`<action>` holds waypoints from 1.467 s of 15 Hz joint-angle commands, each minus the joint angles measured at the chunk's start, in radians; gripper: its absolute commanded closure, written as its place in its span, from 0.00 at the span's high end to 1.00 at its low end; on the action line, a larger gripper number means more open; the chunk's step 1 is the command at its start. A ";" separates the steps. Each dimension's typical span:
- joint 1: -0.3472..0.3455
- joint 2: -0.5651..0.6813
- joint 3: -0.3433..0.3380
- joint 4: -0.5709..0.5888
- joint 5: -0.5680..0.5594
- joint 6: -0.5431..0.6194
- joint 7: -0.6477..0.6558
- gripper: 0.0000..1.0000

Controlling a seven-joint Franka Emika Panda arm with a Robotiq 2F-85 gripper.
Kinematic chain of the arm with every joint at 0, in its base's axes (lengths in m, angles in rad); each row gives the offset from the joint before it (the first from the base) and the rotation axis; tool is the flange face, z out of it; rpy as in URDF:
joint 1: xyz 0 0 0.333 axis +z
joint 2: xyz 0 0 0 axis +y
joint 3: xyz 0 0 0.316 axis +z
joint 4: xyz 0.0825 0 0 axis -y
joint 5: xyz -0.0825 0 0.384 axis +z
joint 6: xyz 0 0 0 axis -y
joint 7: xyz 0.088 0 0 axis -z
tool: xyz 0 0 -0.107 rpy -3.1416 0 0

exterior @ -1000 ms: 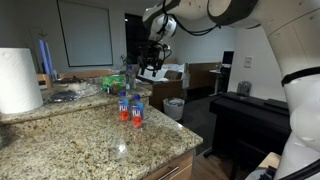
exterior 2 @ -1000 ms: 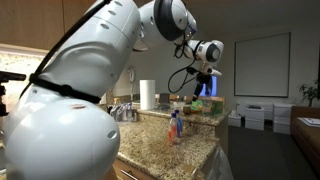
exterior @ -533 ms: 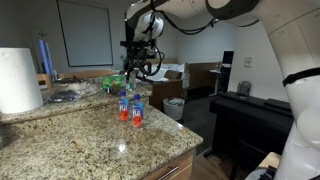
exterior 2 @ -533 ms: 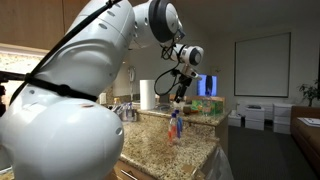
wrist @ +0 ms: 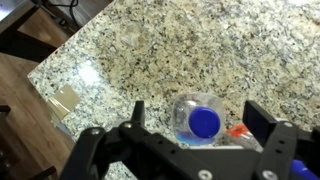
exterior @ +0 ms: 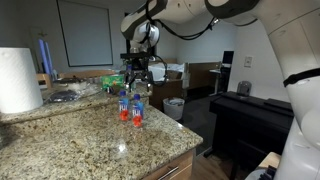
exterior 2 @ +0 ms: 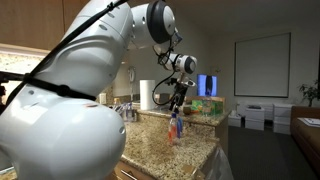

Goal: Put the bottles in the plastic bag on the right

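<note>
On the speckled granite counter (exterior: 90, 140), the bottles (exterior: 130, 108) are standing in a tight upright cluster, blue caps up, with red-orange print showing on the lower part of at least two of them. None is being held, so as far as these pictures show the task is only getting under way. Every bottle seen here is waiting on the counter and has yet to go into the plastic bag (exterior: 174, 103). The bag is hanging from the counter's edge, well apart from the cluster. Whether anything is lying inside it cannot be told from this angle. Above the bottles the arm (exterior: 150, 20) is bending over them, and the jaws are hanging spread wide and empty just over the cluster, touching nothing.

The wrist view is giving what neither exterior view can. Looking straight down, it is showing one blue cap (wrist: 205, 122) sitting between the two parted jaws, so they seem to be centred on that bottle, with a patch of red-orange beside it. The exterior views are supplying the height instead, both showing a small gap between jaws and caps. The bag is appearing in an exterior view alone, along with the big paper-towel roll (exterior: 18, 80) at the counter's near end; the wrist view is showing neither.
</note>
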 commanded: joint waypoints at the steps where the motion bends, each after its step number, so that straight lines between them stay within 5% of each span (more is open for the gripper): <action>1: 0.010 -0.042 -0.003 -0.086 -0.017 0.036 -0.033 1.00; 2: 0.013 -0.040 -0.004 -0.090 -0.020 0.035 -0.030 0.75; 12: 0.015 -0.031 -0.007 -0.109 -0.027 0.083 -0.019 0.15; 13: 0.014 -0.031 -0.006 -0.109 -0.025 0.089 -0.019 0.57; 15: 0.012 -0.034 -0.002 -0.108 -0.015 0.101 -0.023 0.55; 22: 0.008 -0.038 0.000 -0.105 -0.009 0.121 -0.025 0.97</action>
